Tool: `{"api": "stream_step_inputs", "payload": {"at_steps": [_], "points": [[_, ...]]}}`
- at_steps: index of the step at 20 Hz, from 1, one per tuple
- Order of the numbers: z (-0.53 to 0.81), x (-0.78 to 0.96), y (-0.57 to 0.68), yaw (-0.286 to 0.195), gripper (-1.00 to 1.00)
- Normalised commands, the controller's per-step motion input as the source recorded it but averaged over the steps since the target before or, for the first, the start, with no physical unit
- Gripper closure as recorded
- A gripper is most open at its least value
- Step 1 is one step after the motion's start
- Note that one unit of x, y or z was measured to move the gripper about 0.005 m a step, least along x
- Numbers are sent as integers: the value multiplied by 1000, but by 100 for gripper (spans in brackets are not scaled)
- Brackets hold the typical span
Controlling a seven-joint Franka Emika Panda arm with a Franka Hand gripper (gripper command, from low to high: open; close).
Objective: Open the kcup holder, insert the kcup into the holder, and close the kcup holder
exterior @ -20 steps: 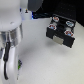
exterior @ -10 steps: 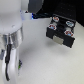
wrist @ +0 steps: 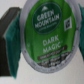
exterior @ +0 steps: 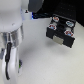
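A: The end effector [wrist: 42, 37] grips the kcup [wrist: 48, 35], green lid filling the wrist view; fingers mostly hidden.

B: The kcup holder [exterior: 61, 31] sits on the table [exterior: 40, 60], pods [exterior: 55, 24] in its open drawer.

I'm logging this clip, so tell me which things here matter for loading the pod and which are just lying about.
Part of the job:
kcup, green lid filling the wrist view
kcup holder, black box
gripper

Just there:
reddish-topped pods in the holder's drawer

Lab-like bench: bare white table [exterior: 35, 60], robot arm [exterior: 12, 35].
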Motion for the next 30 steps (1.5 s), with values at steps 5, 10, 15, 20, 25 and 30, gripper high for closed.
{"api": "stream_step_inputs", "payload": {"at_steps": [5, 10, 15, 20, 25, 30], "points": [[805, 44, 334, -6, 100], [823, 43, 436, 12, 100], [728, 43, 571, 28, 100], [676, 49, 605, 15, 100], [612, 77, 602, 17, 100], [485, 80, 615, 20, 100]]}}
